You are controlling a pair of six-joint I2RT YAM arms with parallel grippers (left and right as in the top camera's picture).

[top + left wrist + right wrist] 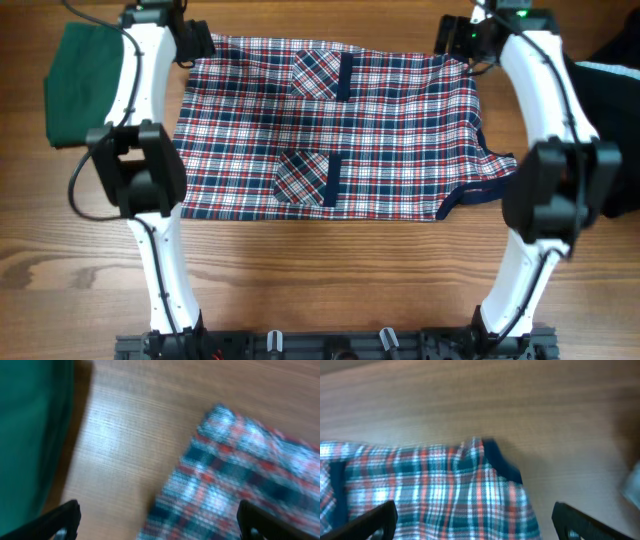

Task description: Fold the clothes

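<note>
The plaid dress (380, 130) of the clothes lies spread flat on the table, both pockets (317, 72) facing up. My left gripper (197, 45) hovers at its far left corner. In the left wrist view that gripper (160, 527) is open, its fingertips (65, 520) wide apart over the plaid corner (240, 475) and bare wood, holding nothing. My right gripper (458, 42) is at the far right corner. In the right wrist view it (475, 525) stands open above the plaid cloth (435, 490) with its navy trim (502, 462), also holding nothing.
A folded dark-green garment (80, 85) lies at the far left, also seen beside the left gripper (30, 435). A black garment (610, 90) lies at the far right edge. Bare wooden table (320, 280) runs along the front, with the arm bases at the near edge.
</note>
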